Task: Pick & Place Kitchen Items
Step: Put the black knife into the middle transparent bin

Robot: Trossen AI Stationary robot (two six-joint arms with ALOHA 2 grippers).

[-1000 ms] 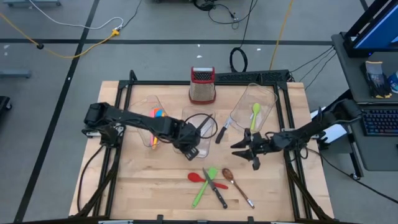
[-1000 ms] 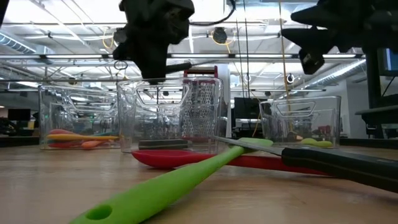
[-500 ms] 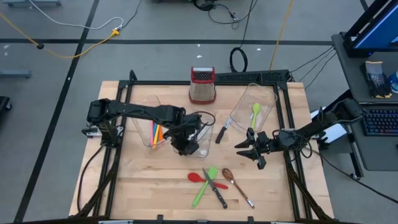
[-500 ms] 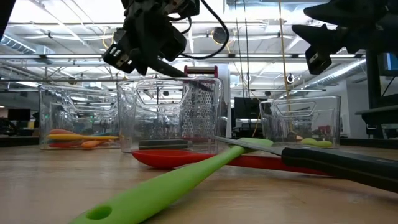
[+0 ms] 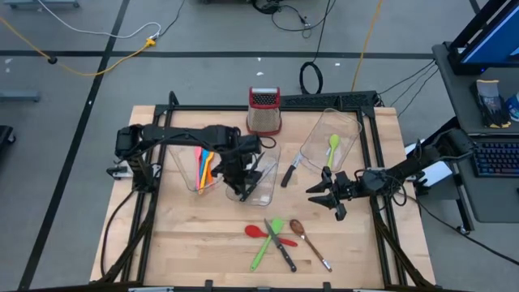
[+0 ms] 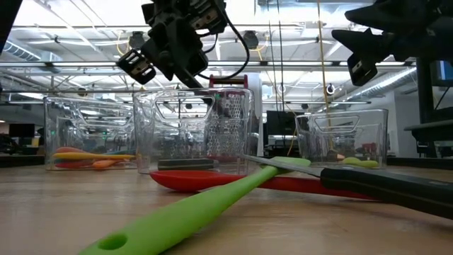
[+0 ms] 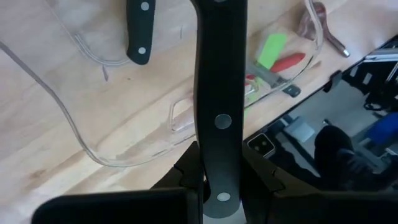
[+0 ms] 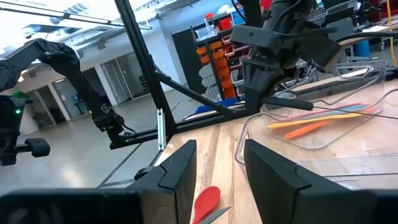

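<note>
One knife (image 7: 219,93) hangs clamped in the left jaws (image 5: 243,165) over the middle bin (image 5: 261,191); released crooked, it may catch the rim and tumble onto the bench (image 5: 195,235). Right jaws (image 5: 327,197) wait apart, empty.

Red-topped box grater (image 5: 263,111) behind three clear bins (image 5: 333,135) on wooden table (image 5: 186,235)
</note>
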